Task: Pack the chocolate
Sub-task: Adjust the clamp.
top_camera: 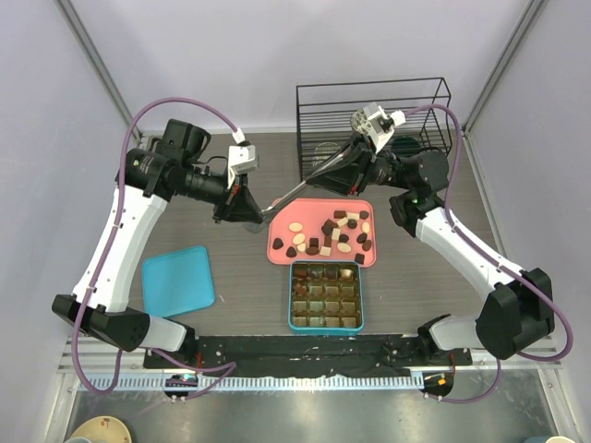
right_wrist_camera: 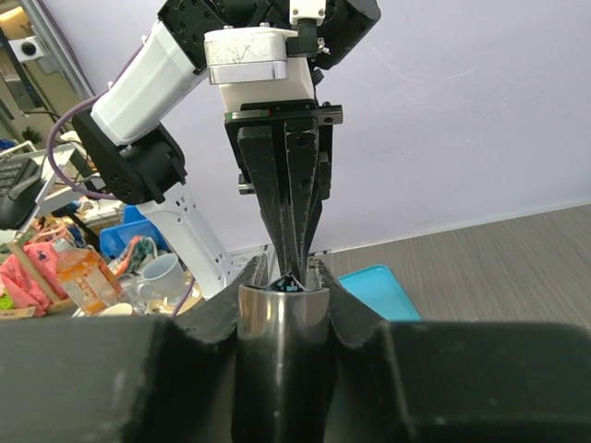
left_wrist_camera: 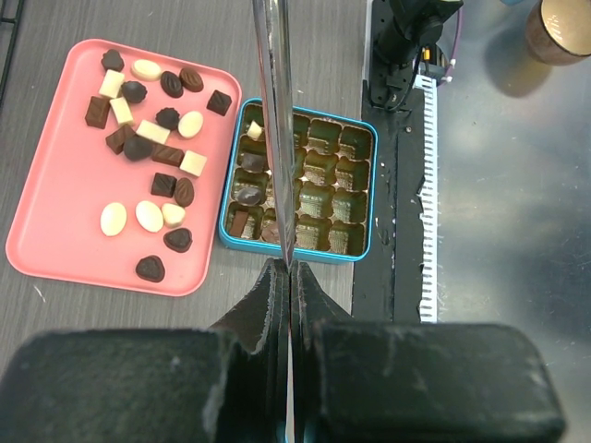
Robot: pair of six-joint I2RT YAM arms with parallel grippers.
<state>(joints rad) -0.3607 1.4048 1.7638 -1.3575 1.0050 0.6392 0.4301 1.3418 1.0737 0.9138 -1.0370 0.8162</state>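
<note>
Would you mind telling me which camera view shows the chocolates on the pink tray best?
The left wrist view: the chocolates lie large and unobstructed on the pink tray, shapes and colours distinct. The top external view shows them all but small. The right wrist view shows none.

Top external: high above and behind the arm bases, looking down on the whole table; the pink tray sits mid-frame, far off.
Left wrist: just behind the left end effector, looking steeply down along the metal tool; the pink tray is close below, left of the tool.
Right wrist: behind the right end effector, facing roughly level, away from the pink tray, towards the left arm and the wall.
Shared, top and left wrist: pink tray, teal box.
Shared, top and right wrist: teal lid, which the top view shows left of the pink tray.
Shared, all three: metal tool.
</note>
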